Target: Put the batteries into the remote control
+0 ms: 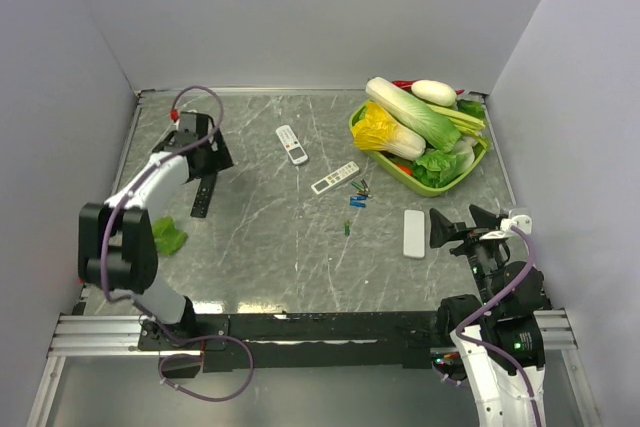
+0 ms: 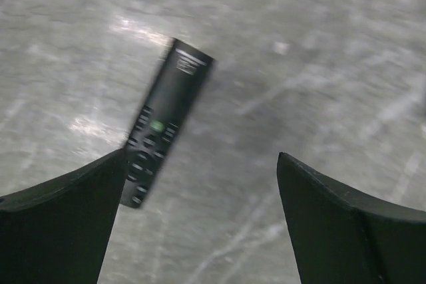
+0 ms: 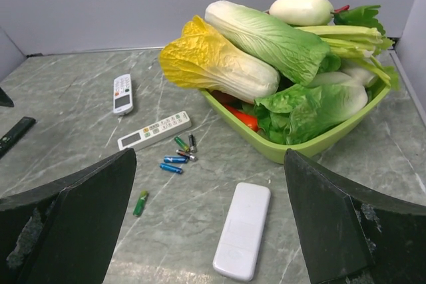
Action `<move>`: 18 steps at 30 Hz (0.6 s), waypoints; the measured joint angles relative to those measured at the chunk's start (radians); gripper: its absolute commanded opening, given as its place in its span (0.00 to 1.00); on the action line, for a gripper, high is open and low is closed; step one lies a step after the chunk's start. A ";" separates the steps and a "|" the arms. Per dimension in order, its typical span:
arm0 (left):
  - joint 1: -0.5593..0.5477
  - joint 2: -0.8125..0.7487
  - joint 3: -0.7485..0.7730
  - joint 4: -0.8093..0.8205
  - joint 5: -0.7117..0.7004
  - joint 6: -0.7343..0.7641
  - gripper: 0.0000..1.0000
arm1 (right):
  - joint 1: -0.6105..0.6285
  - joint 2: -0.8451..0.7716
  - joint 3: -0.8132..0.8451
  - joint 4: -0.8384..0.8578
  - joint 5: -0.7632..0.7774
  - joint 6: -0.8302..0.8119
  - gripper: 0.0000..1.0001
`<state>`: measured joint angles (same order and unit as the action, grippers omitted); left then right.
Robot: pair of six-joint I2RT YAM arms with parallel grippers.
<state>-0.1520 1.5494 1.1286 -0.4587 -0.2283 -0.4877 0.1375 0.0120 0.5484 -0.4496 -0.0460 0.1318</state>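
Your left hand (image 2: 201, 157) and right hand (image 3: 210, 155) gape empty — batteries (image 3: 174, 159) look light, slick, roll-prone; pinch one across its middle.

The batteries (image 1: 358, 193) lie just right of the middle remote (image 1: 334, 178) and left of the basket (image 3: 319, 143), seemingly five clustered, one cell (image 1: 346, 228) apart toward the arms.

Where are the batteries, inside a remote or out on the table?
Out. The batteries lie loose on the table beside the long white remote; one green battery lies apart.
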 measured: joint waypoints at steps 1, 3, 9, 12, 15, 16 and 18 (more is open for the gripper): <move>0.023 0.029 0.013 -0.005 0.005 0.008 0.99 | 0.001 0.000 0.000 0.002 0.000 -0.001 1.00; 0.080 0.098 0.048 -0.016 0.026 0.027 0.94 | 0.003 0.000 -0.001 0.007 0.000 -0.004 1.00; 0.179 0.256 0.080 -0.024 0.108 0.066 0.85 | 0.014 0.000 -0.001 0.020 -0.003 -0.015 1.00; 0.194 0.287 0.080 -0.037 0.138 0.087 0.80 | 0.020 0.000 -0.002 0.025 -0.004 -0.019 1.00; 0.192 0.288 0.080 -0.036 0.161 0.101 0.74 | 0.022 0.000 -0.010 0.037 -0.006 -0.020 1.00; 0.190 0.290 0.080 -0.034 0.165 0.106 0.73 | 0.022 0.000 -0.013 0.037 -0.007 -0.021 1.00; 0.187 0.305 0.080 -0.035 0.176 0.110 0.70 | 0.022 0.000 -0.017 0.038 -0.008 -0.022 1.00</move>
<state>0.0353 1.8545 1.2087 -0.4934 -0.0525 -0.3775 0.1596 0.0120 0.5312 -0.4118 -0.0536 0.1097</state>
